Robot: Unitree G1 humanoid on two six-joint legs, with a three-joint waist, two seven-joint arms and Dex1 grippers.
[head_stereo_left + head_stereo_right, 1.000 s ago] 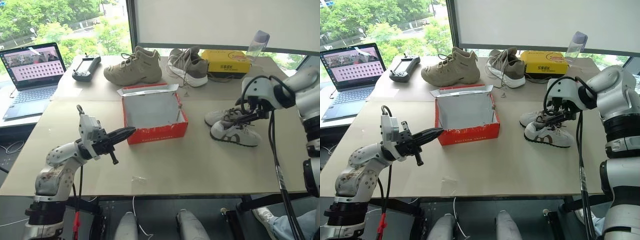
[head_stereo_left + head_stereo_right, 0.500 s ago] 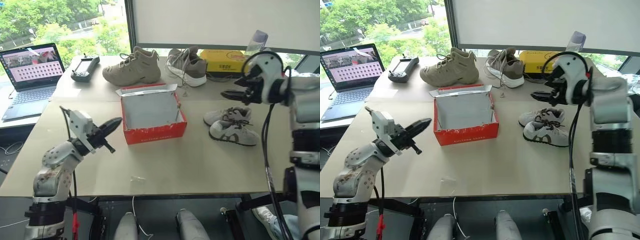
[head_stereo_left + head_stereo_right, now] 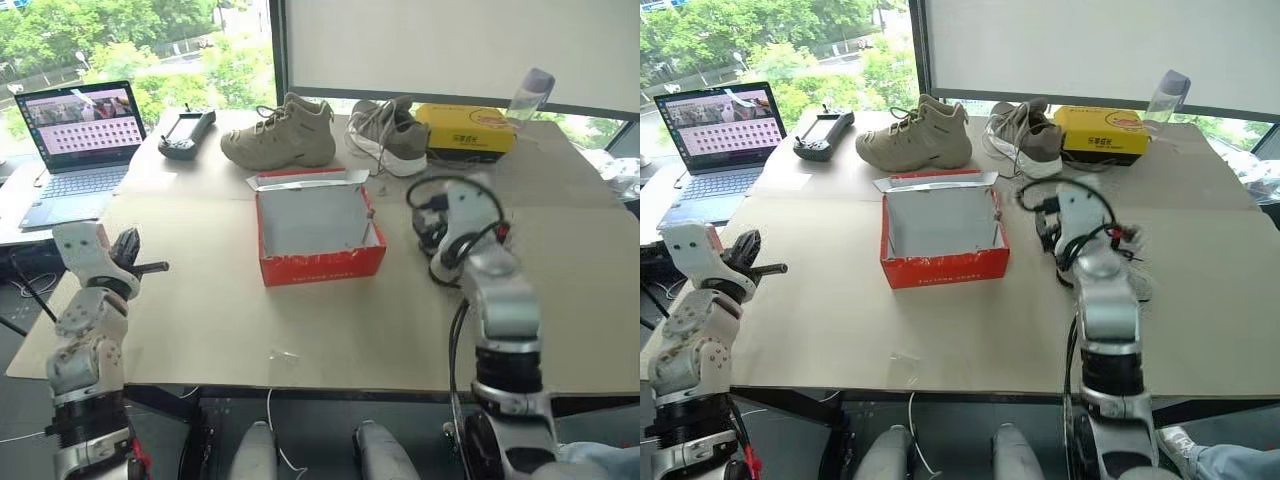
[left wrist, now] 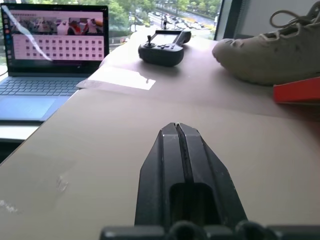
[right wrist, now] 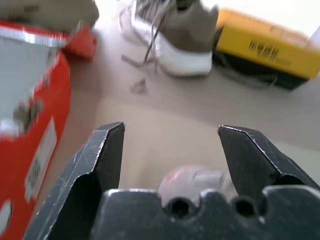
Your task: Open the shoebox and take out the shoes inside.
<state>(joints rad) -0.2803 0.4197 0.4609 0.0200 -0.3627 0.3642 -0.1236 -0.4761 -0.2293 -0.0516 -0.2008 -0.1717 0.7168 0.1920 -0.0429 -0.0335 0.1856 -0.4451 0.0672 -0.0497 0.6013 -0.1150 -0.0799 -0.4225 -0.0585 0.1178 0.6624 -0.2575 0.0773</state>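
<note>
Now that the red shoebox (image 3: 943, 232) at frame centre stands empty, both arms pull back; left gripper (image 4: 178, 131) pressed closed, right gripper (image 5: 171, 150) wide and empty above a small shoe (image 5: 196, 181); unpacking looks finished.

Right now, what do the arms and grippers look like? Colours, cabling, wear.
Both arms are silver-grey rounded segments with black joints. The left arm has reddish scuffs on its shell; the right arm carries looped black cables. The left gripper and right gripper have black tapered fingers.
</note>
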